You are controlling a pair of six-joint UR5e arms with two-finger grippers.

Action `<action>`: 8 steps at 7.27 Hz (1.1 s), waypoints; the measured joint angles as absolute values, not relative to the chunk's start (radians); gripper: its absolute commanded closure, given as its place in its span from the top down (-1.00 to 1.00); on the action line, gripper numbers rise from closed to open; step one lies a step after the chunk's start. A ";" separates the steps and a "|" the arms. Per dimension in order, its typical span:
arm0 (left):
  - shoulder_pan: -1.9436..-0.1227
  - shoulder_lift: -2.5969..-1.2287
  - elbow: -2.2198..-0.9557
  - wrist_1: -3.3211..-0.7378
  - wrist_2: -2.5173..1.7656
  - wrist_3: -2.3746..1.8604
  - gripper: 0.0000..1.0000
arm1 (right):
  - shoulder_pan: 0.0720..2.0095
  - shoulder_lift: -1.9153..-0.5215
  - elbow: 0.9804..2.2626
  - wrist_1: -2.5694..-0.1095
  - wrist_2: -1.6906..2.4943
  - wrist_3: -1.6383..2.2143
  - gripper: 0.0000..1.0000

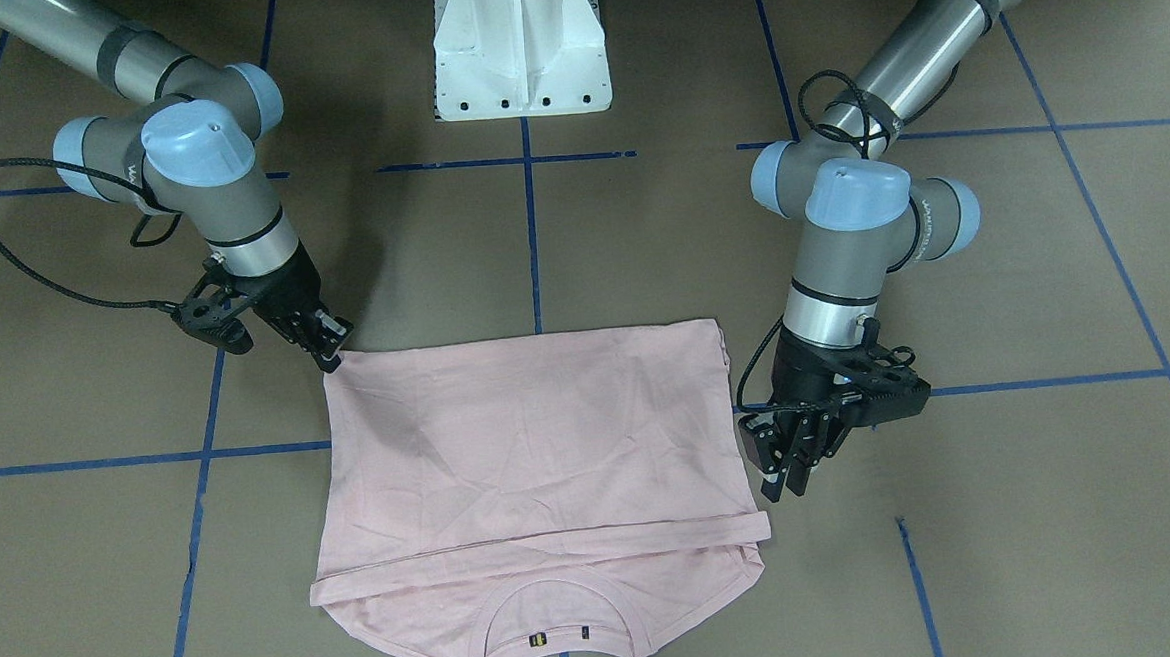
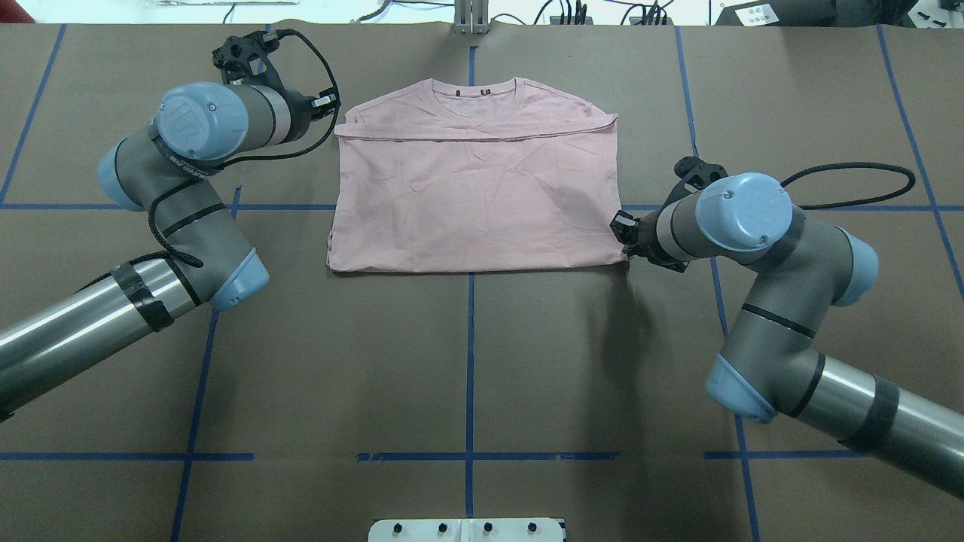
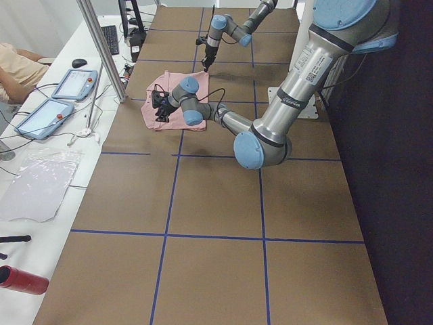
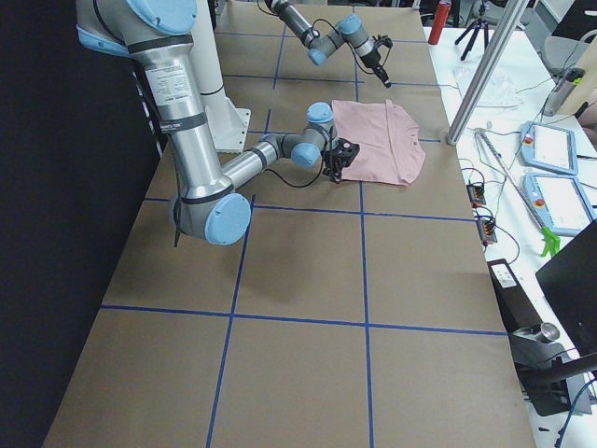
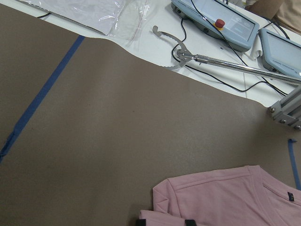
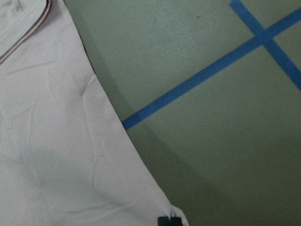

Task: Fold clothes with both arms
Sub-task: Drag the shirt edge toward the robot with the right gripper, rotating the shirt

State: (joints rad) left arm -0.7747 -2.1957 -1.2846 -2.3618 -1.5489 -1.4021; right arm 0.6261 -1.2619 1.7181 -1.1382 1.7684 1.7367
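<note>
The pale pink T-shirt [image 1: 531, 441] lies flat on the brown table, print hidden, with its hem folded up to a line just short of the ribbed neck [image 2: 474, 94]. My right gripper [image 1: 334, 354] is at the shirt's near corner on my right [image 2: 619, 229]. In the right wrist view its tips [image 6: 169, 220] are pinched together on that corner. My left gripper [image 1: 785, 478] is beside the folded hem's end on my left [image 2: 329, 105]. In the left wrist view its tips [image 5: 167, 221] stand apart over the pink edge [image 5: 221, 197].
The white pedestal base [image 1: 520, 51] stands at the table's robot side. Blue tape lines [image 2: 471, 361] cross the brown surface. Beyond the far edge are tablets [image 5: 216, 19], cables and an aluminium post [image 3: 101, 47]. A red bottle [image 3: 20, 279] lies on the white side bench.
</note>
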 measured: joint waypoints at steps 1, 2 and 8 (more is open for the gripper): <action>-0.774 -2.196 -1.297 -2.360 -1.549 -1.402 -0.21 | 0.607 -1.344 1.821 -1.138 1.771 1.764 -1.00; -0.771 -2.196 -1.320 -2.358 -1.551 -1.405 -0.21 | 0.563 -1.446 1.952 -1.139 1.771 1.804 -1.00; -0.646 -2.148 -1.532 -2.355 -1.613 -1.539 -0.09 | 0.065 -1.737 2.346 -1.144 1.805 1.980 1.00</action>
State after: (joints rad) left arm -0.6458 -2.1478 -1.5323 -2.3546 -1.6134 -1.5393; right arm 0.0655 -1.7371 2.3462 -1.1436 1.8055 1.9797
